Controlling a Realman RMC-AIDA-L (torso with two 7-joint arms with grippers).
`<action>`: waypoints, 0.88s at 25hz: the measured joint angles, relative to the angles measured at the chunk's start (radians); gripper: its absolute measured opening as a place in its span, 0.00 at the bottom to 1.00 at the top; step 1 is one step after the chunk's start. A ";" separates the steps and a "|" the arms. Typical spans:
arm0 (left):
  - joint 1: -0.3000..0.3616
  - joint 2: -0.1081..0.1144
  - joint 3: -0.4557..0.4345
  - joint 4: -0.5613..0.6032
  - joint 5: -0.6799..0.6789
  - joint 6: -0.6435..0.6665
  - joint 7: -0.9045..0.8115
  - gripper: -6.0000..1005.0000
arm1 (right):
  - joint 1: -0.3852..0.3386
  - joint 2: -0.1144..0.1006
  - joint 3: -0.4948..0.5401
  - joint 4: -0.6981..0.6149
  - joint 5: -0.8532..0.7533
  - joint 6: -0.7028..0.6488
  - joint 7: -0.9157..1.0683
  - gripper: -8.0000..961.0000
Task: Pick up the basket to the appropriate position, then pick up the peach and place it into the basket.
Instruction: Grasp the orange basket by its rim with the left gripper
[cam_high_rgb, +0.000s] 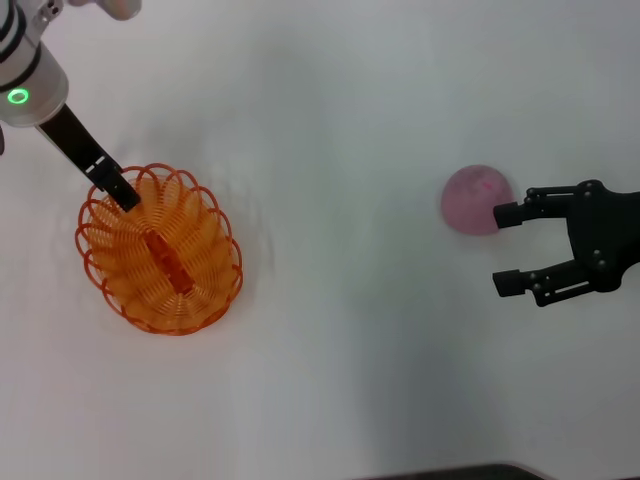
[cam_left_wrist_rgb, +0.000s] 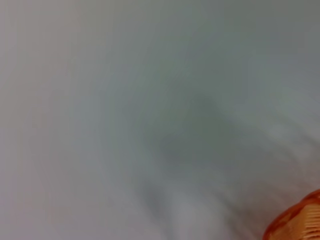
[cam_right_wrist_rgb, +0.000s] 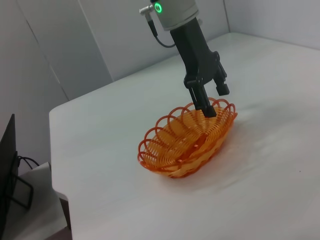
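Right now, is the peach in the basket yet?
Not yet. The basket sits on the table with the left gripper at its far rim. The peach lies on the table, outside the basket, with the open right gripper beside it. Grabbing and dropping it in remain.

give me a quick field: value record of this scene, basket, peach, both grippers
basket: orange, on the white table, robot's left side, nothing in it
peach: pink, on the table, robot's right side, outside the basket
left gripper: at the basket's far rim, one finger inside the rim, one outside
right gripper: open, next to the peach, one fingertip at its edge, not around it
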 joint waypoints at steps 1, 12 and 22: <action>0.000 -0.002 0.000 -0.005 0.000 -0.002 -0.001 0.84 | 0.000 0.001 0.000 0.000 0.000 0.000 0.000 0.98; -0.001 -0.016 0.009 -0.008 0.000 -0.003 -0.002 0.84 | 0.000 0.006 0.000 0.001 -0.011 0.015 0.001 0.98; 0.000 -0.018 0.015 -0.004 0.000 -0.005 -0.002 0.84 | 0.000 0.007 0.000 0.002 -0.012 0.015 0.001 0.98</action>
